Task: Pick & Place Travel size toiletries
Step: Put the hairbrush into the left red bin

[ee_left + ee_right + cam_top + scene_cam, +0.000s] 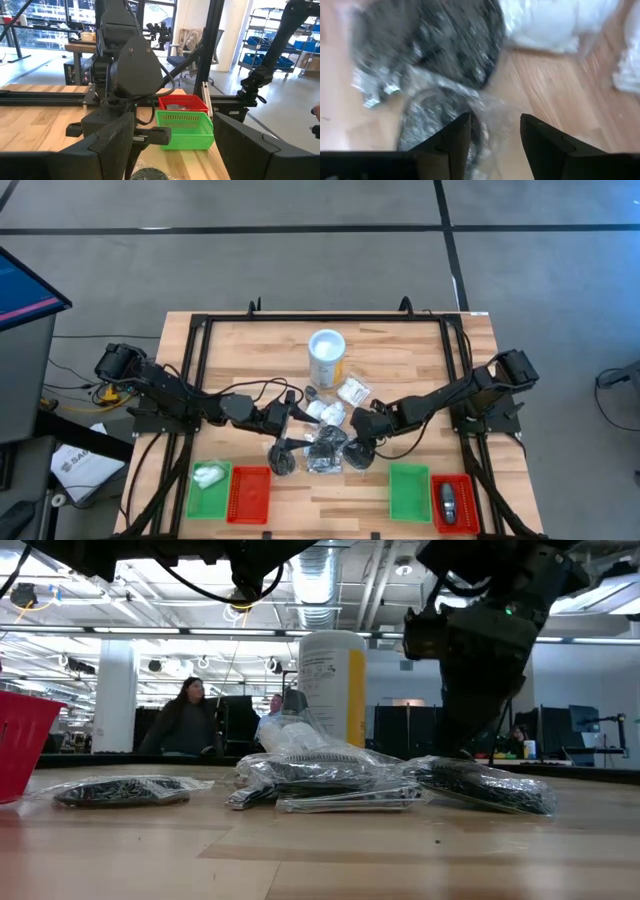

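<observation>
Starting at the table's left, a white packet (209,475) already lies in the left green tray (209,502) beside a red tray (250,494); the left gripper (283,442) hovers high with fingers spread and nothing between them, over a round black packet (283,462). The remaining travel size toiletries (326,442) sit heaped mid-table, in front of the white tub (326,358). The right gripper (491,132) noses down onto the pile's right edge, fingers parted around crinkled film over a dark round packet (422,122), not visibly clamped. These packets look light, soft and slippery; pinching the firm disc through its wrap seems safer than loose film. Right green tray (408,492) waits nearby
</observation>
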